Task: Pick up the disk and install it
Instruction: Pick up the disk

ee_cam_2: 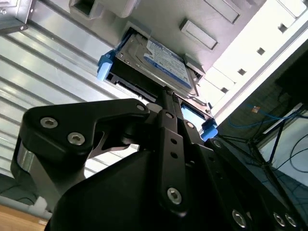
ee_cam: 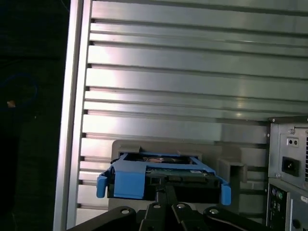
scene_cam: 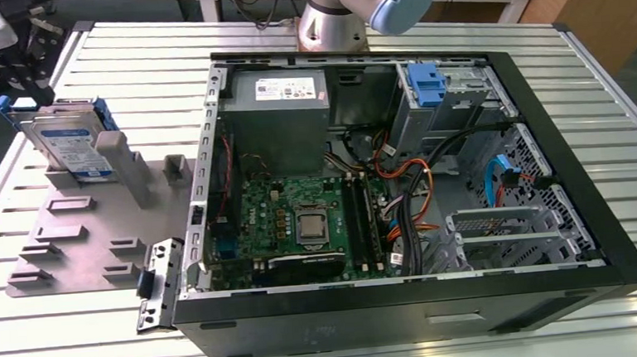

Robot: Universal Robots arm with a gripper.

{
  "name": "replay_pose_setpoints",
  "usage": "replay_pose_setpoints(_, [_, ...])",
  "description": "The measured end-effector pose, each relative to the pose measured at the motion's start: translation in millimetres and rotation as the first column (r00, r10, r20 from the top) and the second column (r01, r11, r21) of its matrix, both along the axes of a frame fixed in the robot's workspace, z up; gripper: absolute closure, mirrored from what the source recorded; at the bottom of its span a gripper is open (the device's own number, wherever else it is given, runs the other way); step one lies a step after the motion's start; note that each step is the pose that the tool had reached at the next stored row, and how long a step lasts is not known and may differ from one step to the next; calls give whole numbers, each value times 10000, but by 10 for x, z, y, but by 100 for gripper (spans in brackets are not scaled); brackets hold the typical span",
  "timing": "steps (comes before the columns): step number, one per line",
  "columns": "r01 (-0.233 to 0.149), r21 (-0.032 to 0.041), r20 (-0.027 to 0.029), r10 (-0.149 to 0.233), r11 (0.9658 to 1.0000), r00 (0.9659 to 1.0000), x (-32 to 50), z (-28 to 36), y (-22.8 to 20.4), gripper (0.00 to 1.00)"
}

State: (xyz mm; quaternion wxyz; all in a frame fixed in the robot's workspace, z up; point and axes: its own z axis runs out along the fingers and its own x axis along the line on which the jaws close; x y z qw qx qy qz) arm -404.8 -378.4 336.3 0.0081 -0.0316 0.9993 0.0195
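The disk (scene_cam: 70, 142), a silver drive with a white-and-blue label in a bright blue carrier, stands on edge in a grey holder (scene_cam: 79, 235) on the exterior view's left. In the first wrist view the disk (ee_cam_2: 161, 62) (ee_cam: 161, 175) is seen end-on, in the second with its labelled face at a slant, still seated in that holder. My black gripper (ee_cam_2: 166, 96) (ee_cam: 164, 190) is right at the middle of the disk's near edge, at or almost at the carrier. In the exterior view the gripper (scene_cam: 13, 77) is a dark shape just past the disk's far end.
An open computer case (scene_cam: 407, 173) lies on the slatted metal table (scene_cam: 329, 344), with motherboard, cables and a blue-fronted drive bay (scene_cam: 429, 89) at its far side. A loose metal bracket (scene_cam: 159, 284) lies beside the case. The table edge (ee_cam: 72, 115) runs close behind the holder.
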Motion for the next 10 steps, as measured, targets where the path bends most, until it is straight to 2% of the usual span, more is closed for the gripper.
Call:
replay_pose_setpoints(2, [-374, 1, 1, 374, 9993, 9993, 0, 0, 0, 89])
replay_pose_setpoints(5, [-893, 0, 0, 893, 9960, 9960, 0, 0, 0, 89])
replay_pose_setpoints(7, [-1239, 1, 0, 1239, 9923, 9923, 0, 0, 0, 89])
replay_pose_setpoints(10, [-1783, 0, 0, 1783, 9840, 9840, 0, 0, 0, 89])
